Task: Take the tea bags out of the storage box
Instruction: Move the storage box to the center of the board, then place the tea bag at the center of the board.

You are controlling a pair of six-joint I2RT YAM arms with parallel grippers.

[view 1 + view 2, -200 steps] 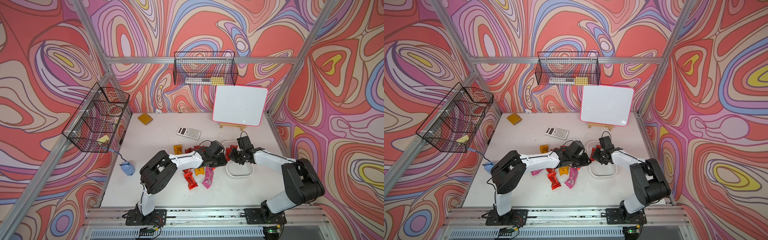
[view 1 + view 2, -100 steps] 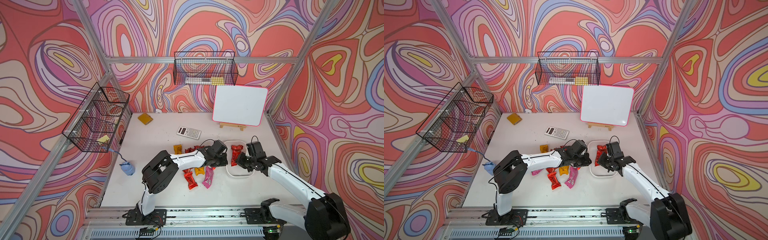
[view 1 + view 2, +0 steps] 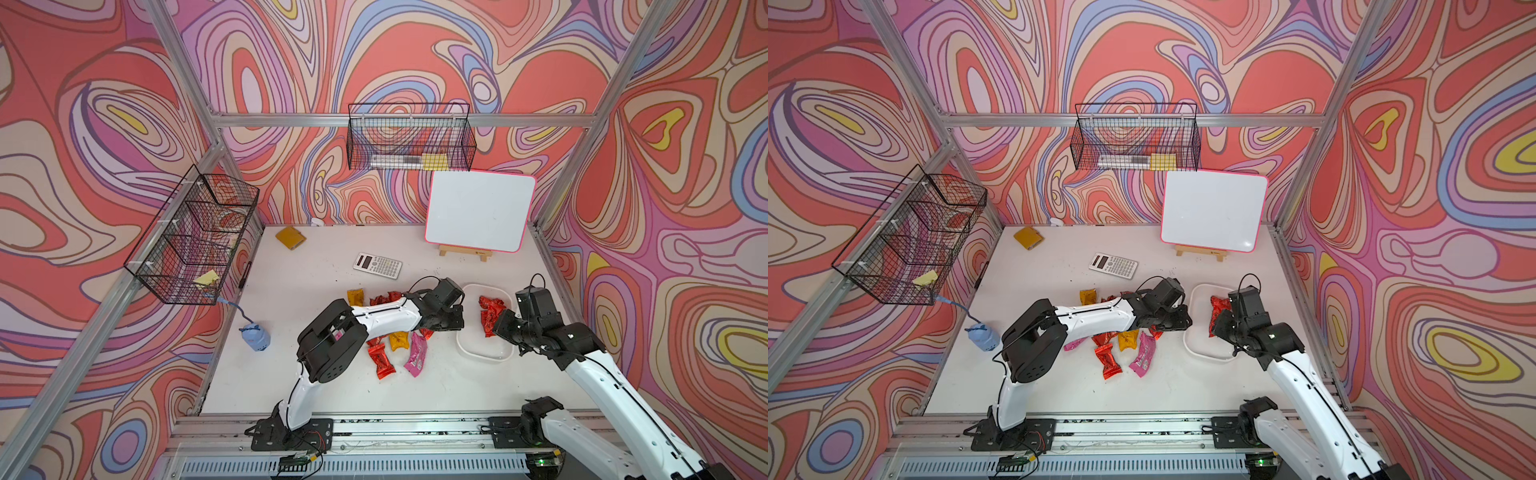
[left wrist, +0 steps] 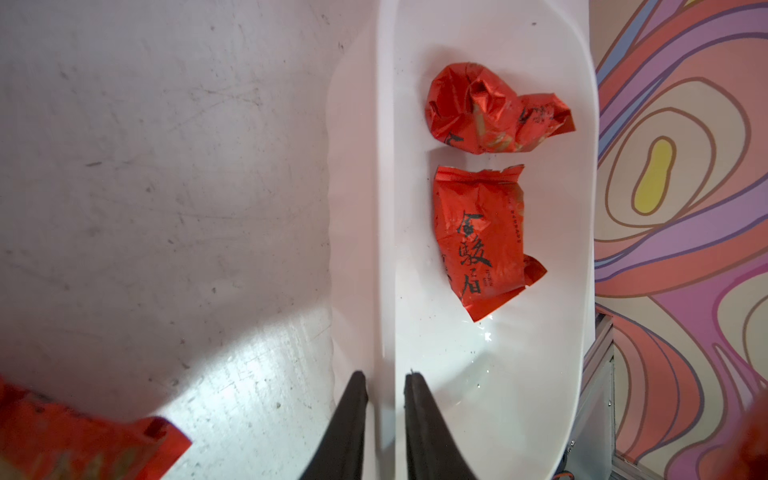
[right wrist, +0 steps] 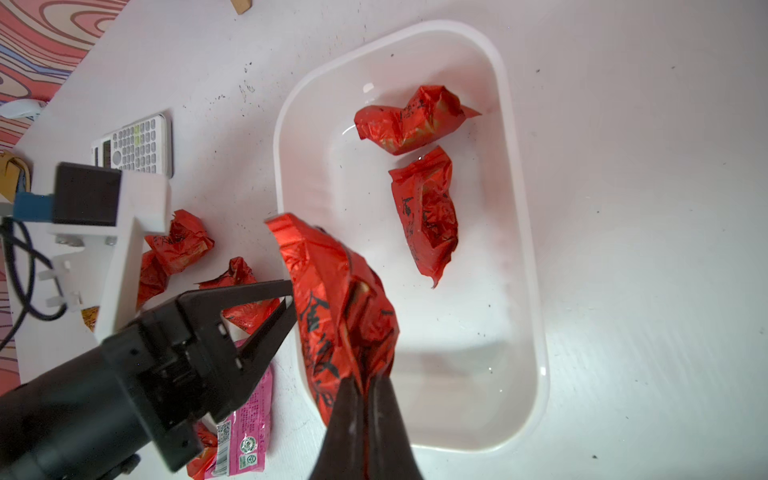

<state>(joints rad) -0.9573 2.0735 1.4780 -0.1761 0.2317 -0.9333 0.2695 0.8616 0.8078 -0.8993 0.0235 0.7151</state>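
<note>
Scuffed white tabletop, swirly pink-and-red patterned walls all round.
Right wrist view: right gripper clamped on a crinkled red foil tea bag over the shallow white plastic storage box. Left wrist view: left gripper straddling its rim, grip unclear, two red bags inside.

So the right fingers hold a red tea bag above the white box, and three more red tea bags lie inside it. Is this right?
Not three: only two red tea bags lie inside the white box, as the right wrist view shows. The right fingers do hold a red tea bag above it.
</note>
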